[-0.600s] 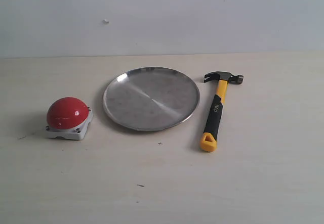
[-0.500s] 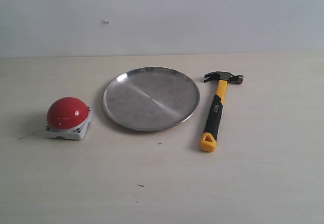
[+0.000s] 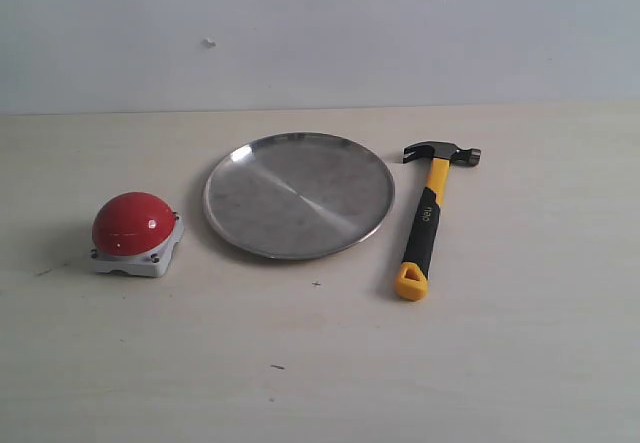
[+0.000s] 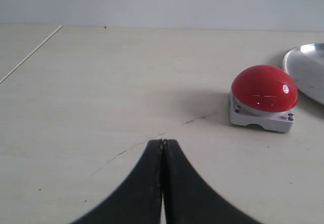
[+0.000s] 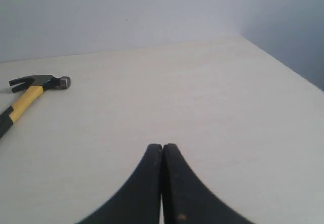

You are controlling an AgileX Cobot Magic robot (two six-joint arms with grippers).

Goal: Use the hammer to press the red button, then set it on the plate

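1. The hammer [image 3: 430, 218] is seen lying flat on the table [image 3: 520, 363], on the right of the ext. view. It lies just beside the plate [image 3: 298, 195], w/ a narrow gap, not touching.
2. Its dark head is turned toward the far wall [image 3: 320, 33], claw to the left and striking face to the right. The yellow looped end is pointed toward the cam.
3. The plate is set at the centre, btwn the hammer and the red button [image 3: 133, 223]. Its scuffed surface is lit by a bright streak.
4. The red button is placed on the left, apart from the plate's rim and a bit nearer the cam. Its dome is seated on a white square base w/ screws at the corners.
5. Left gripper [image 4: 162, 145]: the fingers are pressed together, w/ nothing pinched. It is held over bare tabletop, and the button is seen ahead and off to one side, well apart.
6. Right gripper [image 5: 162, 148]: the fingers are pressed together, tips touching. The hammer's head and part of its shaft are seen ahead and to one side, well apart.
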